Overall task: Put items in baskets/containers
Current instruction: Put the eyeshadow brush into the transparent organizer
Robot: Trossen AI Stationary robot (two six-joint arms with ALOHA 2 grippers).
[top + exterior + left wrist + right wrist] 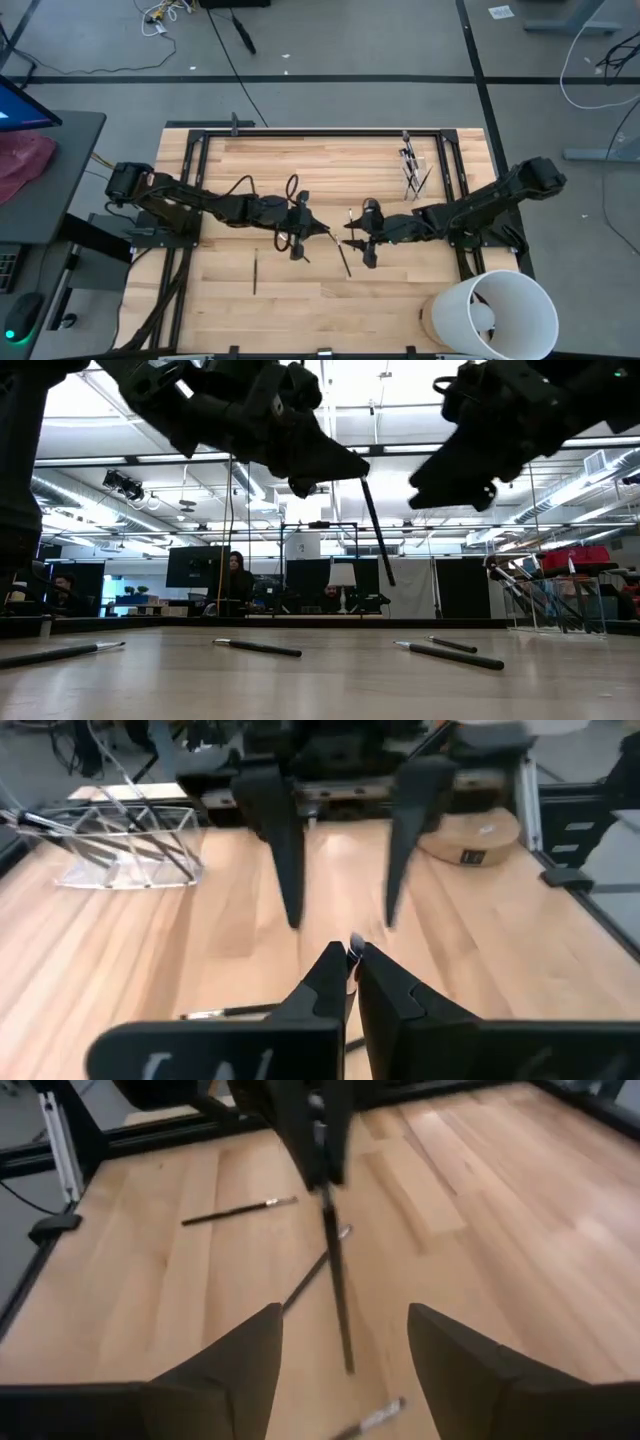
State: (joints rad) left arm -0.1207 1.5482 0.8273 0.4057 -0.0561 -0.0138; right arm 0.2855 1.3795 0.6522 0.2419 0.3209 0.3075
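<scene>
On the worktop, near its middle, my left pincer is clamped on one makeup brush, which dangles tilted. My right pincer faces it, spread wide. The clear cup stands near the far right corner. Releasing left before right closes would drop the brush; closing off-centre could knock it loose.

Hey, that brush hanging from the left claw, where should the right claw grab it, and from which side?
Take the brush on its bare shaft, midway below the shut left claw. It hangs almost upright, pinched at its top, its lower end clear of the table. So probably come in level from the side, the open right claw straddling the shaft.
</scene>
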